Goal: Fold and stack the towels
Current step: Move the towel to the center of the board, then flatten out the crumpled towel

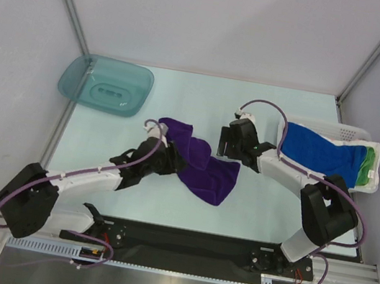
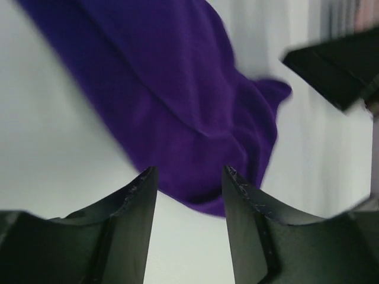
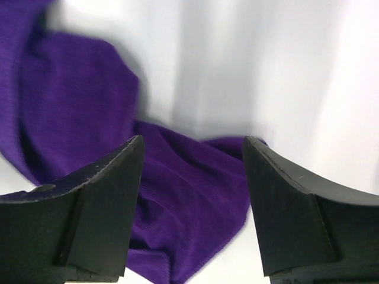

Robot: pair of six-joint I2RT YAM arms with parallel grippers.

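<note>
Fuzzy purple towel (image 1: pixel 203 173), rumpled diag. strip

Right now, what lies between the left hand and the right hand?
The purple towel, crumpled on the table, fills that gap; the top view shows it.

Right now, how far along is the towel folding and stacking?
Nothing looks finished, and no folded stack shows anywhere. In hand: the purple towel lies rumpled on the table, with the left hand and right hand both open close to it, neither gripping. Left to do: the blue towel and green towel lie in the white basket, not yet taken out.
</note>
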